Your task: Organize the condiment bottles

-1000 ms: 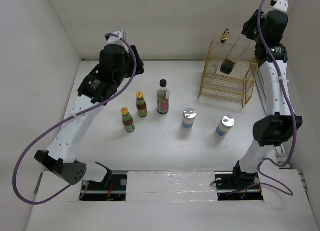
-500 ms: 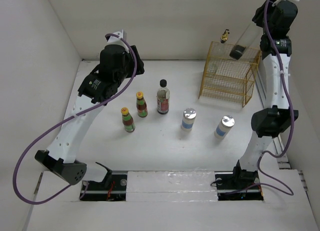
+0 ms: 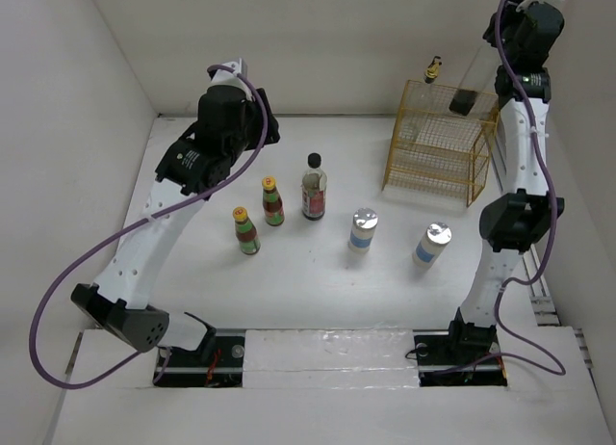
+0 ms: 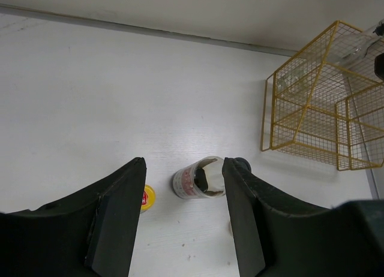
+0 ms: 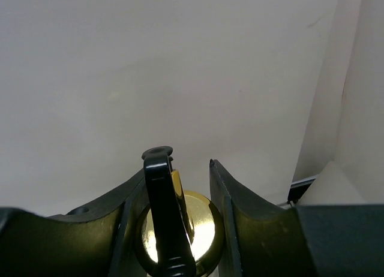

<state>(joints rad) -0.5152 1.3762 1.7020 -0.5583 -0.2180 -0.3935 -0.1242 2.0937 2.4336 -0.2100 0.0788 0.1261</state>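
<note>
White wall (image 5: pixel 180 79) ahead; my right pincer (image 5: pixel 180 229) clamps the glass bottle (image 3: pixel 474 74) by its pourer (image 5: pixel 201 235) (rack (image 3: pixel 433 161) beneath me): so small a hold could slip, dropping it

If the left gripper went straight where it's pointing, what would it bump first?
Probably the black-capped jar. In the wrist view it sits right between the fingers of the open left gripper. Depth is hard to judge, though.

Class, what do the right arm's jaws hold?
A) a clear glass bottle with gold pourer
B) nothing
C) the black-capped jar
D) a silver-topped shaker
A: the right gripper has its jaws pinched on the gold pourer, and the clear glass bottle hangs below, seen against the top edge of the wire rack.
</note>
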